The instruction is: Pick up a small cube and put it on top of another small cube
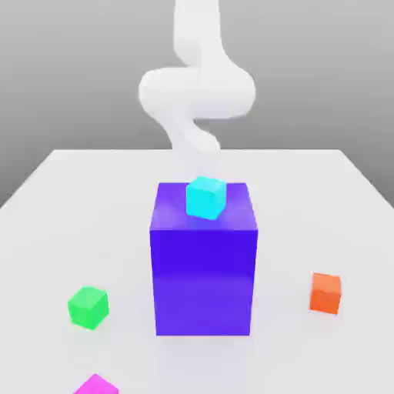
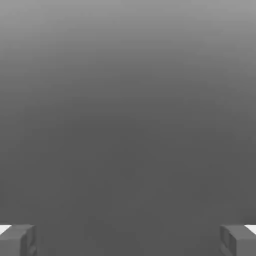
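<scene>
Where the pale grey surface (image 1: 69, 208) meets a plain grey backdrop, we see a large blue-violet block (image 1: 203, 269) standing at its centre, a cyan cube (image 1: 205, 197) resting on the block's top. A green cube (image 1: 88, 307) lies toward the exterior view's left, an orange cube (image 1: 325, 293) toward its right. The small magenta cube (image 1: 96, 385) sits at the near edge, apart from the green one. The white arm (image 1: 196, 88) rises curled behind the block. In the hand view, the tool (image 2: 128, 240) holds its fingers (image 2: 17, 240) spread wide, nothing between them.
</scene>
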Robot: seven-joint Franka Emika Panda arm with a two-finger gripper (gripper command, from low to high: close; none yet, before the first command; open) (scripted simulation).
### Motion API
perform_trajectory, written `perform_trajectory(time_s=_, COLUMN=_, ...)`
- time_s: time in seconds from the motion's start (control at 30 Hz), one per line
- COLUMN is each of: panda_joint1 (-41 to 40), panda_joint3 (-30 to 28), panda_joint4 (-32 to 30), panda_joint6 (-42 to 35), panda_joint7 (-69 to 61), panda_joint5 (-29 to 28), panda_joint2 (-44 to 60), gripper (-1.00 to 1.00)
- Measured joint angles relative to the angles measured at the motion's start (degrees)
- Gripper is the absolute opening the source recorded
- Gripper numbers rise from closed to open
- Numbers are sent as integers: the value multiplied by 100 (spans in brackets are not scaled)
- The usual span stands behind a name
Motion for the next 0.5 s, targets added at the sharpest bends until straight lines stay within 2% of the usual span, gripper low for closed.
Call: perform_trajectory(time_s=0.5, panda_joint1=-532, panda_joint3=-165, panda_joint4=153, panda_joint6=878, panda_joint7=871, panda_joint5=-39, panda_joint2=3151, gripper=0)
